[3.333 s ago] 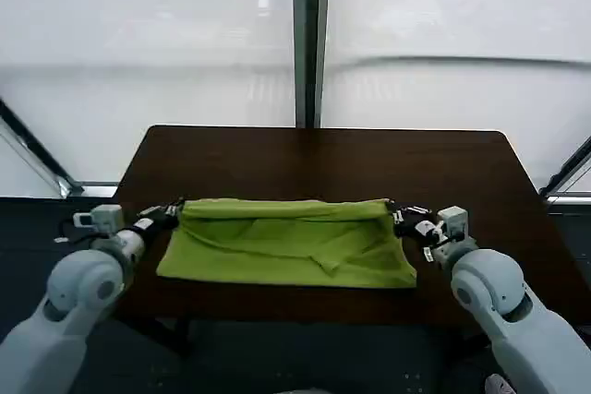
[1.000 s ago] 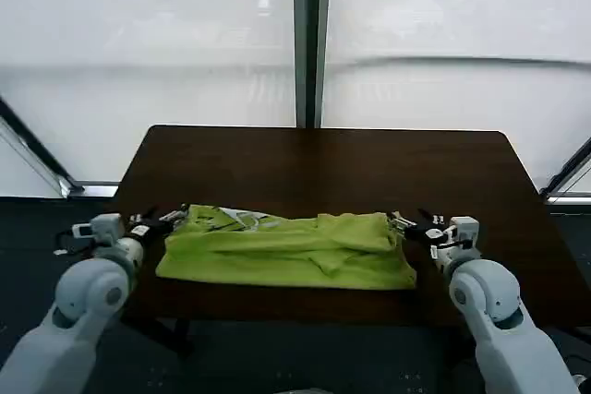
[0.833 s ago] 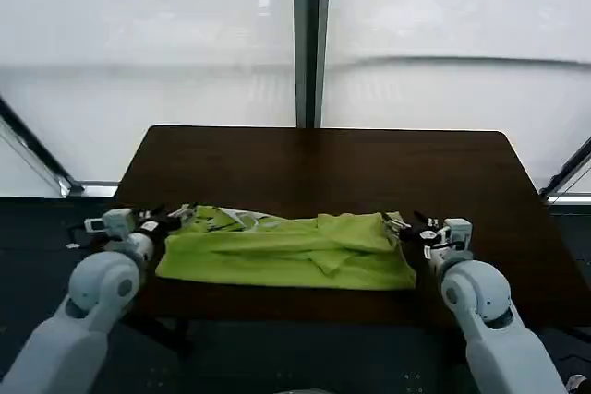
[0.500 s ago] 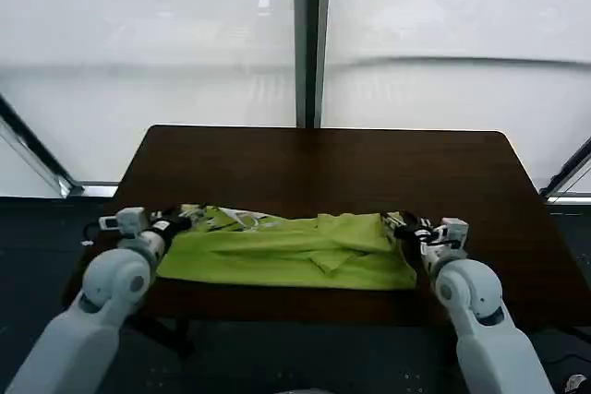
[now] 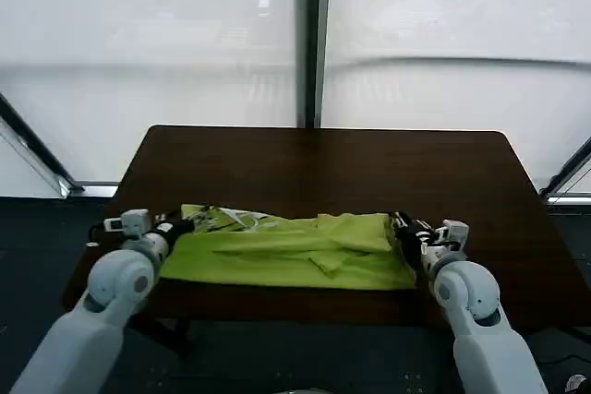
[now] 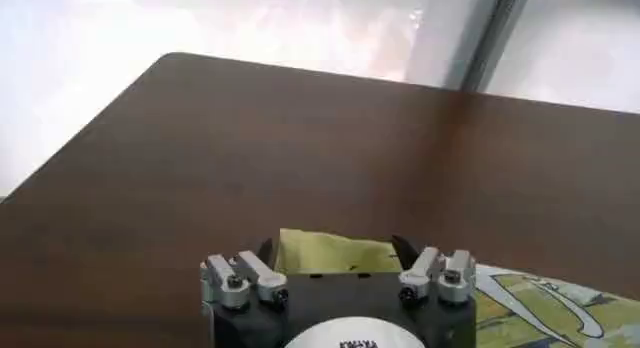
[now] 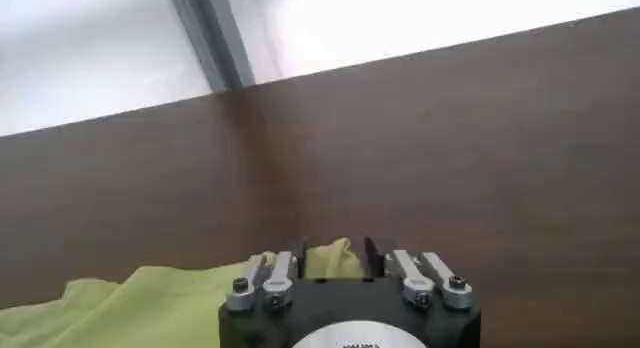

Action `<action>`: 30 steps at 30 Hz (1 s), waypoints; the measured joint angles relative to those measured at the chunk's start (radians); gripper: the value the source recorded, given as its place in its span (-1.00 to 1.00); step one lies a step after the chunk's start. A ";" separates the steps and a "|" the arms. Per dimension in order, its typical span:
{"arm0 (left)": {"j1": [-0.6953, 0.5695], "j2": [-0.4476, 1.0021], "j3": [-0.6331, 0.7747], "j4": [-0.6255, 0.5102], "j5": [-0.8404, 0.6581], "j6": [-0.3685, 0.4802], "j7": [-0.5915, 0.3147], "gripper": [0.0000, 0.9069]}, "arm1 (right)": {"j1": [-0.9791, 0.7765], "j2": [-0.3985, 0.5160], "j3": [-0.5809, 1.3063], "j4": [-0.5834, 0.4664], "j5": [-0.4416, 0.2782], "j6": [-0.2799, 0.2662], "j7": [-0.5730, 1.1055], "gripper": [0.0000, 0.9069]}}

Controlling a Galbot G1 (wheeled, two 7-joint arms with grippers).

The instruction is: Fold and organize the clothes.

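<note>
My left gripper (image 5: pixel 181 224) is spreading its fingers around the left end of the lime-green T-shirt (image 5: pixel 291 248), fabric showing between them. My right gripper (image 5: pixel 403 226) is doing likewise at the right end, open. The shirt is lying bunched along the near edge of the dark table (image 5: pixel 323 163).

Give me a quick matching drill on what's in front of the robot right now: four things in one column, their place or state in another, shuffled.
Things:
1. T-shirt
2. left gripper
3. right gripper
4. table

Places or states:
A. dark brown, bare at the far half
B. at the shirt's right end
C. lying in rumpled folds along the near edge
D. at the shirt's left end

Pairs: 1-C, 2-D, 3-B, 4-A
</note>
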 joint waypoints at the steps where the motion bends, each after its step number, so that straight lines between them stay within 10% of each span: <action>1: -0.004 -0.002 0.000 0.005 0.000 -0.002 0.000 0.63 | -0.001 0.000 0.000 0.000 -0.001 0.000 0.000 -0.59; 6: -0.018 -0.004 0.002 0.024 -0.004 -0.007 0.001 -0.40 | 0.000 0.000 -0.002 -0.001 -0.004 0.000 0.000 -0.78; 13: -0.020 -0.006 0.003 0.040 -0.003 -0.010 0.006 -1.00 | -0.002 0.000 -0.004 0.000 -0.010 0.002 -0.001 -1.00; 30: 0.001 -0.011 -0.023 0.028 0.022 -0.039 0.018 -1.00 | -0.029 0.032 0.049 0.009 -0.019 0.059 0.011 -1.00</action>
